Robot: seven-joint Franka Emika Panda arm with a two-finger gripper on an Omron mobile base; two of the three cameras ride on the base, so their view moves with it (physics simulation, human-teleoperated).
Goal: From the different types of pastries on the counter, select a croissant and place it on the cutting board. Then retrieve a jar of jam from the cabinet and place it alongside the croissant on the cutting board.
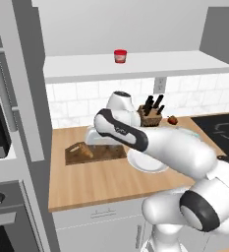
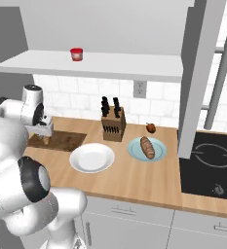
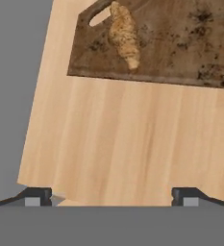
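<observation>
croissant (image 3: 123, 33): 1, on cutting board (image 3: 180, 48) | jar of jam (image 1: 120, 56): 1 | gripper (image 3: 112, 196): wide, empty

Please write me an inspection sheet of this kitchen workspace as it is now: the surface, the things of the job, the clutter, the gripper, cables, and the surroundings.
Surface: tan wood counter, white drawer fronts below.
Job's things: croissant lies on the cutting board, near its slot handle. Jar of jam stands upright on the cabinet shelf.
Clutter: bare white plate; oblong pastry on a pale blue plate; small red-topped pastry; knife block.
Gripper: gripper open, holding nothing, over bare counter beside the board.
Cables: nothing seen.
Surroundings: tiled wall with outlet; black cooktop.
</observation>
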